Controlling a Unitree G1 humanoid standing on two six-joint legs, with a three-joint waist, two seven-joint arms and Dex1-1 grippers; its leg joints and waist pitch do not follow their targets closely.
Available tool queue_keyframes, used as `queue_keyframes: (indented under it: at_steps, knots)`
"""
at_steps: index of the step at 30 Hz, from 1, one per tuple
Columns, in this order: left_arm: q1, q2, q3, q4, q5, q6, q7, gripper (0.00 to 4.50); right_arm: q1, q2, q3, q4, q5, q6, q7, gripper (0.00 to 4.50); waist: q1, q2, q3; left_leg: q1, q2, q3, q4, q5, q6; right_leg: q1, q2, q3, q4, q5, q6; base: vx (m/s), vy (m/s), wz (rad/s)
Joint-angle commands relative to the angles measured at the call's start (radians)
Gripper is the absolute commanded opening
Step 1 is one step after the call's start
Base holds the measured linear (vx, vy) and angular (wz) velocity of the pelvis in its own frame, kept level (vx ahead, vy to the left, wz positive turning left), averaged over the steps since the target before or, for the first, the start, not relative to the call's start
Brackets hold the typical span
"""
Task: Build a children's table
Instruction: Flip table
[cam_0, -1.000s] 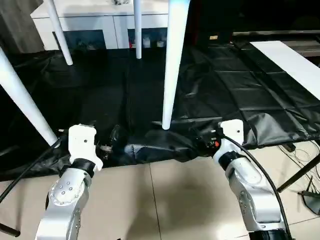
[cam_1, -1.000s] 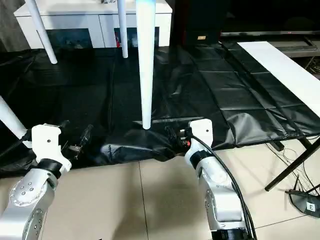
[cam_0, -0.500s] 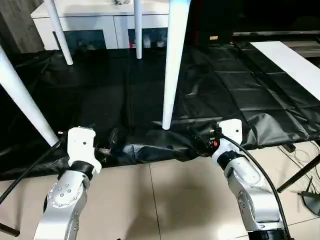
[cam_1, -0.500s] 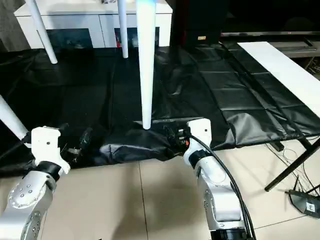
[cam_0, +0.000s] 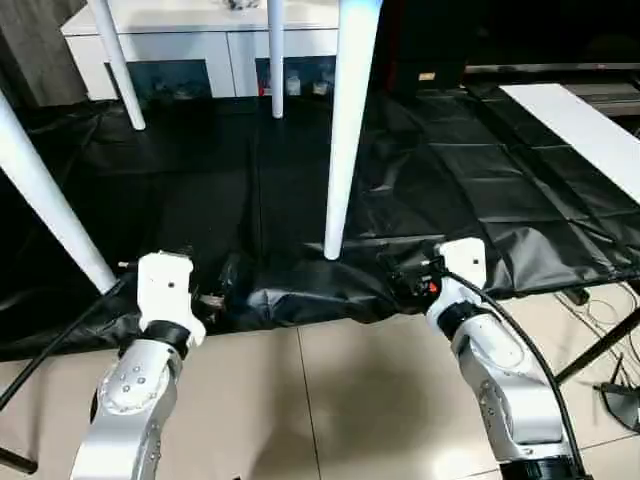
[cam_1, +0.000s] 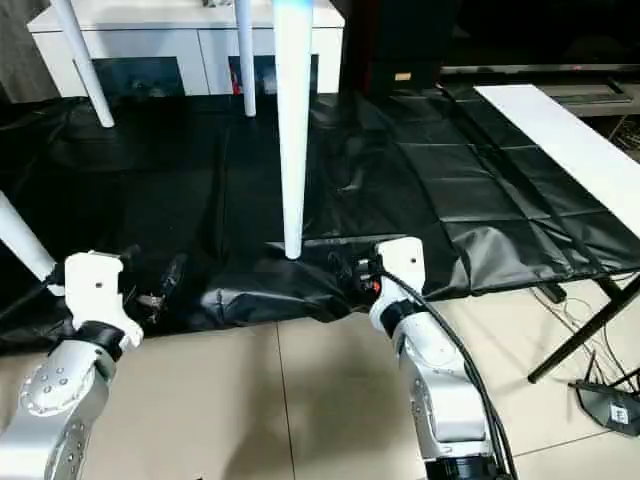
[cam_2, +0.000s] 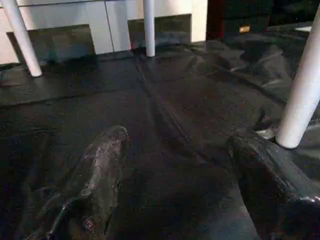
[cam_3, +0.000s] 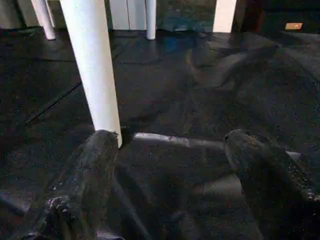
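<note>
Children's table stands on the big black-covered desk (cam_0: 480, 190): four long white tapered tubular legs rise from the black sheet, nearest leg (cam_0: 345, 130) planted near the front edge, a second leg (cam_0: 45, 200) slanting at far left, two more legs (cam_0: 118, 62) (cam_0: 276, 58) at the back in front of the white cabinet with dark glass doors (cam_0: 200, 50); tabletop out of frame above. Left gripper (cam_0: 222, 285) is at the desk's front edge with black fingers (cam_2: 102, 170) spread apart, holding nothing. Right gripper (cam_0: 398, 272) is also spread with nothing between its fingers (cam_3: 95, 175), one finger just beside the foot of the nearest leg.
</note>
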Motion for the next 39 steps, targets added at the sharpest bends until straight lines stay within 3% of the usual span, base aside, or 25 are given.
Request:
queue_keyframes:
  at_steps: [1,5,7,8,9,11,12,13,19,21,26,29,39]
  knots:
    - [-0.009,0.006,0.006,0.002,0.002,0.001,0.001,3.56,-0.006,0.002,0.011,0.009,0.012,-0.006,-0.001,3.73,0.004,0.002,-0.049,-0.010,-0.006,0.010,-0.067,-0.149,0.011,0.049,-0.051,0.042,-0.080,-0.126,-0.116,0.000,0.000,0.00]
    - [-0.015,0.011,0.009,-0.002,0.001,0.006,-0.001,3.56,-0.010,0.007,0.016,0.022,0.008,-0.012,-0.002,3.73,0.004,0.005,-0.050,-0.010,-0.006,0.009,-0.068,-0.156,0.008,0.048,-0.051,0.042,-0.080,-0.128,-0.118,0.000,0.000,0.00]
    - [-0.011,0.012,0.008,-0.003,0.000,0.007,-0.004,3.56,-0.005,0.008,0.019,0.018,0.008,-0.012,-0.002,3.73,0.003,0.010,-0.050,-0.010,-0.006,0.009,-0.067,-0.157,0.005,0.049,-0.051,0.041,-0.079,-0.119,-0.121,0.000,0.000,0.00]
    - [-0.010,0.013,0.006,0.004,0.001,0.004,-0.010,3.56,0.002,0.008,0.019,0.014,0.007,-0.013,-0.003,3.73,0.004,0.020,-0.052,-0.009,-0.006,0.008,-0.066,-0.151,0.002,0.048,-0.051,0.042,-0.076,-0.097,-0.125,0.000,0.000,0.00]
    - [-0.010,0.013,0.006,0.005,0.001,0.004,-0.010,3.56,0.002,0.008,0.019,0.014,0.007,-0.013,-0.003,3.73,0.002,0.016,-0.050,-0.009,-0.005,0.008,-0.067,-0.155,0.001,0.048,-0.049,0.041,-0.079,-0.095,-0.126,0.000,0.000,0.00]
    - [-0.022,0.013,0.004,0.022,0.004,-0.002,-0.015,3.56,0.015,0.004,0.015,-0.002,0.005,-0.009,-0.009,3.73,0.000,0.018,-0.051,-0.009,-0.006,0.008,-0.066,-0.161,-0.001,0.050,-0.048,0.041,-0.078,-0.086,-0.128,0.000,0.000,0.00]
    - [-0.029,0.013,0.003,0.027,0.003,-0.001,-0.016,3.56,0.020,0.002,0.012,-0.012,0.005,-0.006,-0.010,3.73,0.001,0.026,-0.052,-0.008,-0.007,0.008,-0.066,-0.159,-0.004,0.050,-0.048,0.041,-0.076,-0.080,-0.130,0.000,0.000,0.00]
    - [-0.029,0.013,0.003,0.027,0.003,-0.001,-0.016,3.56,0.020,0.002,0.012,-0.012,0.005,-0.006,-0.010,3.73,0.000,0.021,-0.051,-0.008,-0.007,0.009,-0.066,-0.166,-0.003,0.050,-0.048,0.041,-0.079,-0.082,-0.129,0.000,0.000,0.00]
    - [-0.021,0.004,-0.013,0.025,0.010,-0.003,-0.013,3.56,0.025,-0.007,0.006,-0.011,0.010,-0.007,-0.009,3.73,-0.001,0.019,-0.050,-0.010,-0.006,0.008,-0.067,-0.172,0.000,0.052,-0.050,0.041,-0.079,-0.101,-0.131,0.000,0.000,0.00]
    - [-0.019,0.006,-0.014,0.027,0.013,-0.006,-0.013,3.56,0.019,-0.005,0.008,-0.010,0.011,-0.007,-0.012,3.73,-0.002,0.013,-0.050,-0.009,-0.006,0.009,-0.067,-0.177,0.005,0.051,-0.050,0.041,-0.083,-0.128,-0.126,0.000,0.000,0.00]
    - [-0.032,0.007,0.005,0.022,0.009,-0.002,-0.006,3.56,0.004,-0.001,0.017,0.003,0.012,-0.011,-0.006,3.73,0.001,0.014,-0.050,-0.010,-0.006,0.009,-0.067,-0.164,0.009,0.049,-0.051,0.041,-0.081,-0.129,-0.125,0.000,0.000,0.00]
    - [-0.012,0.011,0.010,0.017,0.014,-0.006,-0.010,3.56,0.005,-0.002,0.018,-0.001,0.014,-0.008,-0.007,3.73,0.001,0.008,-0.051,-0.011,-0.006,0.010,-0.066,-0.153,0.011,0.050,-0.050,0.041,-0.080,-0.116,-0.125,0.000,0.000,0.00]
    - [-0.036,-0.002,0.007,0.044,0.017,-0.013,-0.002,3.56,0.007,-0.016,0.011,-0.014,0.015,0.000,-0.006,3.73,-0.002,0.012,-0.050,-0.010,-0.007,0.010,-0.066,-0.160,0.008,0.049,-0.049,0.042,-0.082,-0.129,-0.117,0.000,0.000,0.00]
